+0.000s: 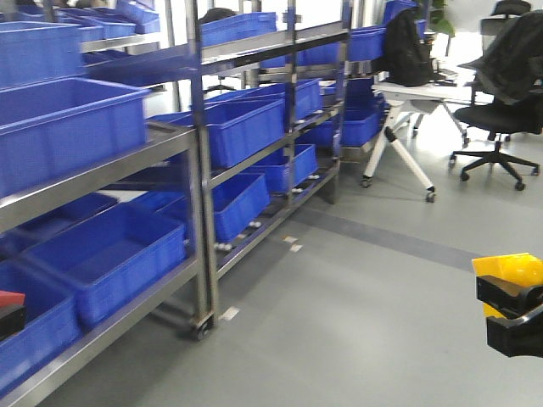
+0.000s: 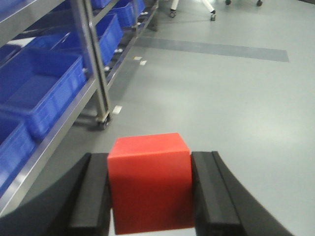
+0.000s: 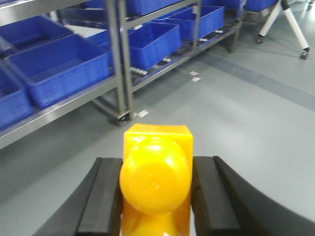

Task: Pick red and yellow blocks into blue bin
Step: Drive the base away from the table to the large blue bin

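My left gripper (image 2: 150,163) is shut on the red cube (image 2: 149,184), its black pads pressed against two opposite sides. It is held in the air above the grey floor. My right gripper (image 3: 156,164) is shut on the yellow brick (image 3: 156,189), whose round studs face the camera. In the front view the yellow brick (image 1: 509,268) and right gripper (image 1: 512,312) show at the lower right. The red cube (image 1: 10,298) peeks in at the lower left edge. Several blue bins (image 1: 110,254) sit on the rack to the left; I cannot tell which is the task's.
A steel rack (image 1: 199,212) on castors runs along the left, its shelves filled with blue crates. A white folding table (image 1: 407,119) and a black office chair (image 1: 505,110) stand at the back right. Grey floor (image 1: 356,305) spreads ahead.
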Motion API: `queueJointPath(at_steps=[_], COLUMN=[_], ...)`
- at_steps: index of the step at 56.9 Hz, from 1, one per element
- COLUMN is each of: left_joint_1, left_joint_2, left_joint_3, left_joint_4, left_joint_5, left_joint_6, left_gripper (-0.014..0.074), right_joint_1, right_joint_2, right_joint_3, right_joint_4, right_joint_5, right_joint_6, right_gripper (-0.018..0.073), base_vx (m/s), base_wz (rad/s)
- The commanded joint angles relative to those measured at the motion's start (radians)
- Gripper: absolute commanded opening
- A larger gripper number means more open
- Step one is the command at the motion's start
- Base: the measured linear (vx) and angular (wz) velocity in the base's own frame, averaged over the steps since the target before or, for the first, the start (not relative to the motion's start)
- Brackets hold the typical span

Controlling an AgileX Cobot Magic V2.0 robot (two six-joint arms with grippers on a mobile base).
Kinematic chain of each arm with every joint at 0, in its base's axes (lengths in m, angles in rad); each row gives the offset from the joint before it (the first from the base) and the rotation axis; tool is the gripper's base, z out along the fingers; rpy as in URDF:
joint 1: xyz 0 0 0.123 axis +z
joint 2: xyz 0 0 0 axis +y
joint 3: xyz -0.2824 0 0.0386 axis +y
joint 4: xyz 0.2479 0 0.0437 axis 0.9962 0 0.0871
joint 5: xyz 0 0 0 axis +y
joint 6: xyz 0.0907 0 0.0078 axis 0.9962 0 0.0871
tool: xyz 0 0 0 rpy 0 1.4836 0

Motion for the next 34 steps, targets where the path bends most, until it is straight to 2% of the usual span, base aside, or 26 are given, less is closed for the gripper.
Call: queueJointPath(at_steps=[1,34], left_joint_1=[-0.005,-0.005], left_joint_2=[-0.008,-0.008], left_joint_3=[-0.029,-0.029], left_joint_4=[-0.019,-0.019], left_joint_5=[-0.076,-0.076], left_joint_6=[-0.009,-0.009], left_gripper=[0.0002,0.0002], right_joint_1=[-0.005,-0.005], right_joint_2=[-0.01,-0.01], right_joint_3=[-0.031,-0.031], right_joint_4=[-0.002,-0.002], right_joint_5=[-0.084,-0.084], right_joint_6=[-0.012,-0.012], right_gripper=[-0.001,-0.001], base_vx=[0.58,0.55], base_wz=[-0.28,-0.29])
